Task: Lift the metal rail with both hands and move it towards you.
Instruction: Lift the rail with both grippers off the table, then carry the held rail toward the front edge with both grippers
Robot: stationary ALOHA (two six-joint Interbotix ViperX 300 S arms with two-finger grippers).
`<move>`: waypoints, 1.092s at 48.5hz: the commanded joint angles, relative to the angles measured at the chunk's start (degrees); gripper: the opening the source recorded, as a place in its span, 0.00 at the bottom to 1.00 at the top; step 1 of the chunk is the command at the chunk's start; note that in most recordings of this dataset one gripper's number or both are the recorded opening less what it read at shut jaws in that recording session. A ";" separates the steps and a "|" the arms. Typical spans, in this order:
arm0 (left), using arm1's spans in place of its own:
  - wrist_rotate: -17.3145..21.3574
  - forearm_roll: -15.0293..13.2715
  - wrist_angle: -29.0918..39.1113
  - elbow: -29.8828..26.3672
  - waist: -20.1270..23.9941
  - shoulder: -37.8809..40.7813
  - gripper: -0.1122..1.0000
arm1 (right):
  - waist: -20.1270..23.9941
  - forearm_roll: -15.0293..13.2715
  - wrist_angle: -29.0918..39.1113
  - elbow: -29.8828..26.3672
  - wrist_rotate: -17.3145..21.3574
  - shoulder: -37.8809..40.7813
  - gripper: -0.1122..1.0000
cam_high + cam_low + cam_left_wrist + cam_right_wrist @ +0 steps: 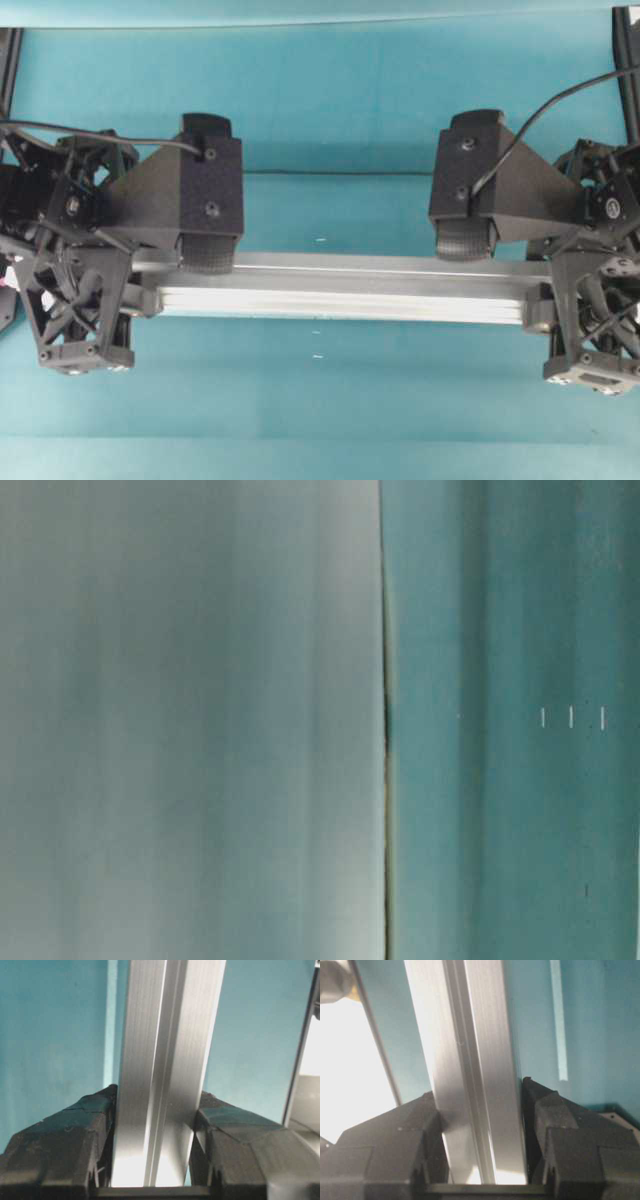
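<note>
The metal rail (340, 288) is a long silver grooved bar held left to right in the air above the teal table (330, 100). My left gripper (160, 287) holds its left end and my right gripper (532, 292) its right end. In the left wrist view the rail (165, 1035) runs up between two black padded fingers (75, 1130) that press on both its sides; the gripper (155, 1105) is shut on it. The right wrist view shows the same: the rail (470, 1035) is clamped in the gripper (479, 1097), with a finger (570, 1130) tight against each side. The rail does not touch the table.
A thin pale-blue tape strip (111, 1010) (559, 1020) lies on the table beside the rail. Small white marks (320, 240) dot the cloth. Dark frame posts (625, 60) stand at the far corners. The table-level view is a blur of pale grey (190, 720) and teal.
</note>
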 commanded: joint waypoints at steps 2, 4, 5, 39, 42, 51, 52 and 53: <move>-1.41 0.09 -0.09 -1.85 -0.26 -0.97 0.38 | -0.88 -0.79 -0.09 -1.05 5.63 -0.79 0.46; -1.41 0.09 -0.09 -1.93 -0.18 -0.97 0.38 | -0.97 -1.14 0.09 -0.88 5.54 -0.97 0.46; -1.41 0.09 -0.09 -1.93 -0.26 -0.97 0.38 | -1.05 -1.23 0.09 -0.79 5.54 -1.05 0.46; 2.29 0.62 -6.94 9.14 8.00 -1.67 0.38 | -6.86 -5.19 -10.81 13.54 -1.41 -4.66 0.46; 3.16 0.62 -9.14 11.95 8.17 -1.85 0.38 | -7.38 -5.19 -12.92 16.35 -1.93 -5.10 0.46; 3.52 0.62 -16.61 20.30 8.17 -1.58 0.38 | -8.00 -5.19 -20.83 26.28 -3.60 -5.71 0.46; 3.52 0.70 -17.58 21.53 8.09 -1.49 0.38 | -8.00 -5.19 -21.97 27.25 -3.60 -5.71 0.46; 3.52 0.70 -18.19 22.24 8.17 -1.49 0.38 | -8.00 -5.19 -23.12 28.12 -3.60 -5.71 0.46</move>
